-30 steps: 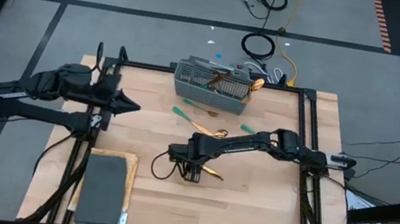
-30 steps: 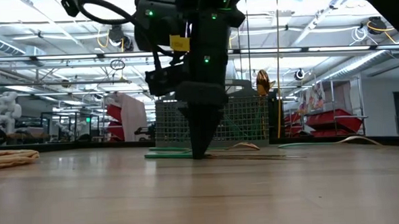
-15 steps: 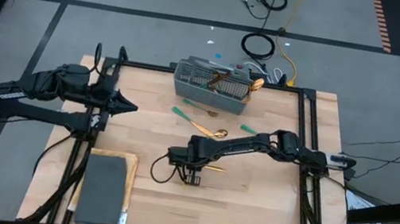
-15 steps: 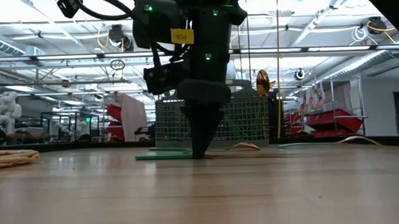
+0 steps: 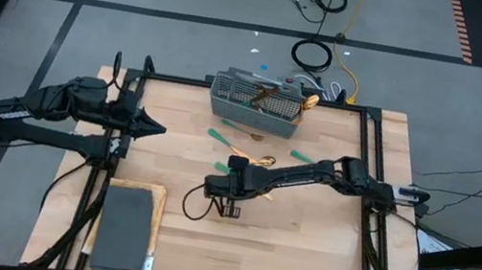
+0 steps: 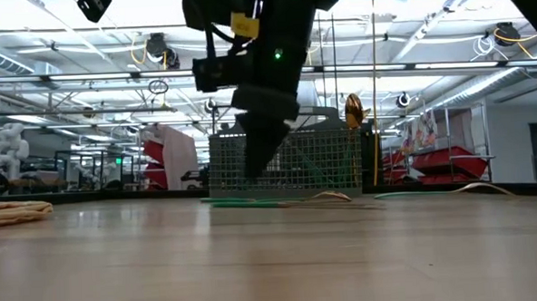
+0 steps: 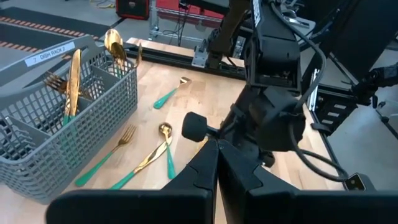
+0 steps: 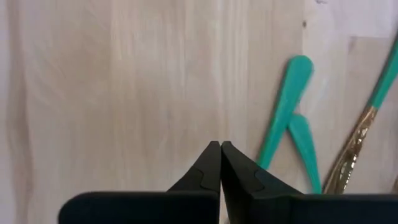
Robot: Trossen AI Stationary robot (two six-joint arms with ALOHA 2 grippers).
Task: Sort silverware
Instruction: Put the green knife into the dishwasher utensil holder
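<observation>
Silverware [image 5: 240, 151] loose mid-table; right gripper [image 8: 220, 147] pinched shut, seemingly empty; risk: missed pick, repeat grab needed.

Dark jointed arms [image 5: 41, 113], yellow label

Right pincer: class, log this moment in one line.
right pincer shut, above table | left pincer shut, waiting left | silverware loose beside caddy
</observation>
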